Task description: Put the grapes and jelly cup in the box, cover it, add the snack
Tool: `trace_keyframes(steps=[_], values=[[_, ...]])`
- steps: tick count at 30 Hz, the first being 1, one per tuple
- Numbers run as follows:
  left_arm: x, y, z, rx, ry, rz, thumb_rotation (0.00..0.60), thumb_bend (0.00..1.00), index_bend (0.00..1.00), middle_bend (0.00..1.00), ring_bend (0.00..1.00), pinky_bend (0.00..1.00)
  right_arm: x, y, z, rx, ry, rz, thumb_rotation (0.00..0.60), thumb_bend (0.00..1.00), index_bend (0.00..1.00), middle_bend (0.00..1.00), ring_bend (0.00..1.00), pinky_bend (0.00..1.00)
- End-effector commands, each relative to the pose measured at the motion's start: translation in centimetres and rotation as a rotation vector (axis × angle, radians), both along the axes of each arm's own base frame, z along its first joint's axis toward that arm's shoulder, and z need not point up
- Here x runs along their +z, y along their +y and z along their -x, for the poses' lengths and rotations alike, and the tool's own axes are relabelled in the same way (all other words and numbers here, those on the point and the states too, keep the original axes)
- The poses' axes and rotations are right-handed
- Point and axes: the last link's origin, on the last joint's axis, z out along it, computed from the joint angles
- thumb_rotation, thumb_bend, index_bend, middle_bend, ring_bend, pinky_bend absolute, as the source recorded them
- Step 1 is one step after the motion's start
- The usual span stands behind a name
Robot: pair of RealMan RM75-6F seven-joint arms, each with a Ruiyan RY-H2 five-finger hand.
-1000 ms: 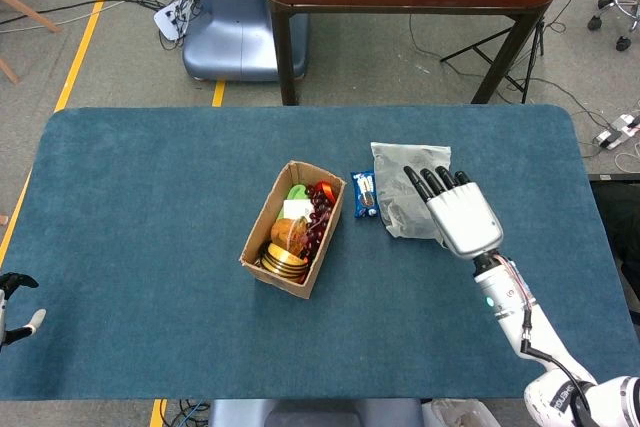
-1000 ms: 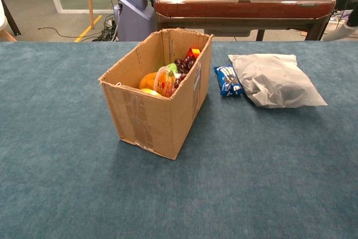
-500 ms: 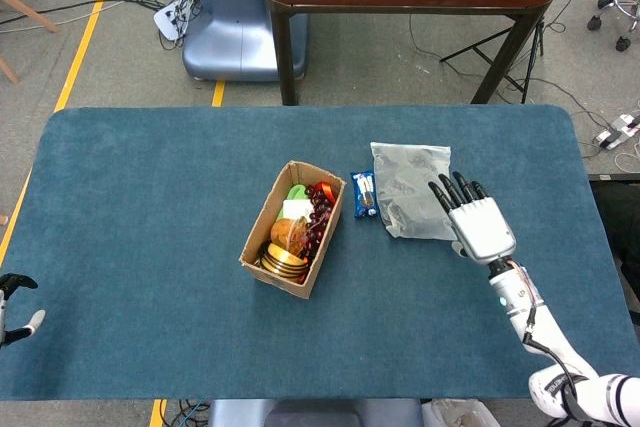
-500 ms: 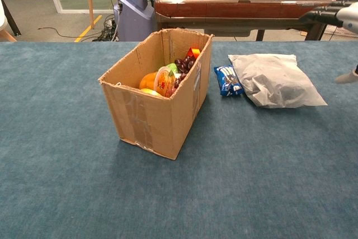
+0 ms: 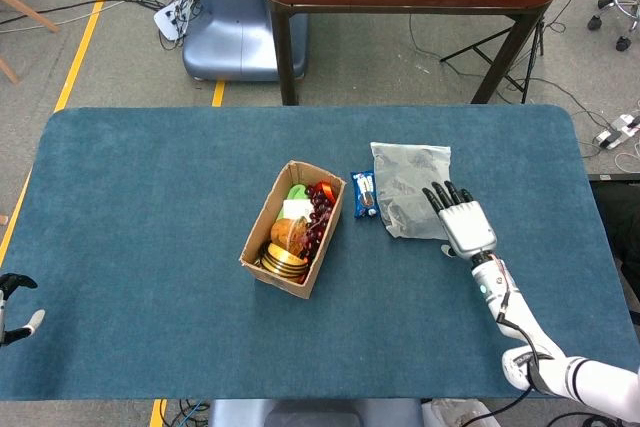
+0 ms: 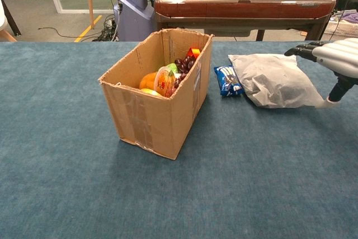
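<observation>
My right hand [image 5: 462,225] has come lower and closer to the table over the last second, settling at the near right edge of the grey plastic bag [image 5: 410,200]. Its fingers are spread flat and hold nothing. In the chest view it hangs just above the bag's right corner; I cannot tell whether it touches. I judge that I am lining up to take the bag as the cover.

The cardboard box [image 6: 159,96] stands open-topped at mid-table, its corrugated walls patched with tape. Dark purple grapes [image 5: 320,215] and a clear, round jelly cup [image 6: 164,80] already lie inside among other food. The bag is crinkled, soft and translucent, with something dark within. A small glossy blue snack packet [image 5: 364,195] lies between box and bag, touching the bag.

My left hand [image 5: 14,307] shows only at the table's edge; it is half open and empty.
</observation>
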Motion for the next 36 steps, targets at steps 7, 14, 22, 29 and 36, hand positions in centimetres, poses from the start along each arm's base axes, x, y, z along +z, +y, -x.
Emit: trace_keyframes(steps=[7,14,22,29,36], values=[[0.1,0.0,0.0,-0.001,-0.003,-0.006,0.6,0.22,0.42,0.38,0.31,0.46,-3.0,-2.5,-0.8,-0.027,-0.056,-0.031,0.6,0.0,0.01,0.04,0.01,0.19],[0.3,-0.1,-0.1,-0.004,-0.009,-0.012,0.6,0.22,0.42,0.38,0.31,0.46,-4.5,-3.4,-1.1,-0.039,-0.099,-0.063,0.6,0.01,0.05,0.12,0.04,0.19],[0.5,-0.2,-0.2,-0.005,-0.013,-0.02,0.6,0.22,0.42,0.38,0.31,0.46,-4.7,-4.1,-0.7,-0.04,-0.13,-0.077,0.6,0.31,0.21,0.31,0.26,0.44],[0.5,-0.3,-0.1,-0.002,-0.012,-0.022,0.6,0.22,0.42,0.38,0.31,0.46,-3.9,-4.6,-0.3,-0.019,-0.149,-0.034,0.6,0.51,0.48,0.57,0.56,0.71],[0.5,-0.3,0.0,0.004,-0.011,-0.022,0.6,0.23,0.42,0.38,0.31,0.46,-0.6,-4.5,-0.9,0.047,-0.174,0.051,0.6,0.53,0.57,0.65,0.64,0.78]])
